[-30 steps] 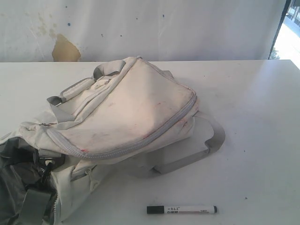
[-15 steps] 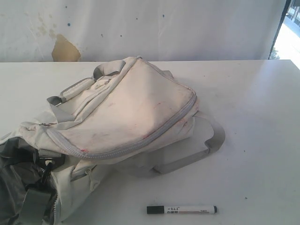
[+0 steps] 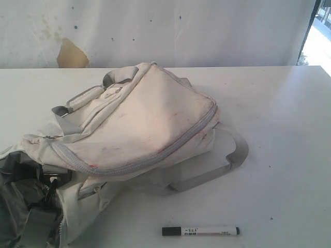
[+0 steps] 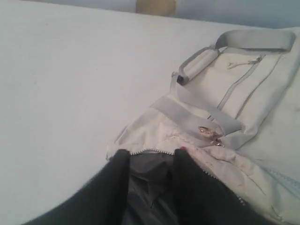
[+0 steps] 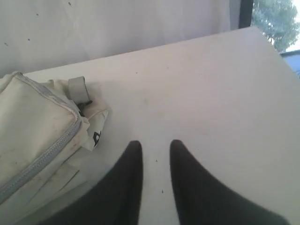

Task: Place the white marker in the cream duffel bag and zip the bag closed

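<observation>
Okay, bag (image 3: 139, 124) sits left of centre on the white table (image 3: 279, 103): soft cream fabric, slumped and creased, faint reddish smudges, a grey zipper (image 3: 173, 145) curving round its top panel, a grey webbing handle (image 3: 235, 152) looping out on the right. Its lower left end runs off my exterior view, where dark grey fabric (image 3: 15, 206) bunches up. Marker (image 3: 200, 231) lies flat on the table, low in that view, apart from the bag, black cap pointing left; the print on its slim white barrel is too small for me to read. Left gripper (image 4: 151, 157) hangs spread over the bag's unzipped edge, nothing gripped. Right gripper (image 5: 156, 150) is spread too, empty, above bare table beside the bag.
</observation>
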Controlling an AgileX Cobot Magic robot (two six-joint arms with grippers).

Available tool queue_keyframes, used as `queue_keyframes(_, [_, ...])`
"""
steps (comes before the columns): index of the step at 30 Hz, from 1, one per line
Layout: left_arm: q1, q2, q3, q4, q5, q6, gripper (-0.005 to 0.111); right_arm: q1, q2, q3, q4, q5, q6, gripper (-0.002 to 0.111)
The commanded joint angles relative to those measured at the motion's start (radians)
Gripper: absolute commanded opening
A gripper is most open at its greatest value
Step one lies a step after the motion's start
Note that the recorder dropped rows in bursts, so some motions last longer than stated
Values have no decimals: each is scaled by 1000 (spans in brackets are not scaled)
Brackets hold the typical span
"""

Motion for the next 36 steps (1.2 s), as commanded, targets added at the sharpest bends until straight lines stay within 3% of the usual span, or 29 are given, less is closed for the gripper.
queue_keyframes(1, [-5,119,-44,-36,-5,-4,53,2,108,-47,85,40,-4,43])
queue_keyframes(4, [-5,211,-66,-75,-4,-4,64,2,173,-75,162,64,-42,48])
queue_keyframes(10, [-5,396,-97,-164,-28,-1,78,2,257,-118,363,69,-268,48])
queue_keyframes(19, [-5,695,-284,-314,-28,51,78,2,283,-126,396,91,-321,48])
queue_keyframes(26, [-5,950,-522,-464,184,166,78,2,283,-126,396,95,-321,48])
queue_keyframes(32, [-5,1093,-657,-446,235,191,78,2,283,-126,396,95,-324,48])
queue_keyframes(36, [-3,1159,-734,-375,364,191,78,2,283,-126,394,99,-324,48])
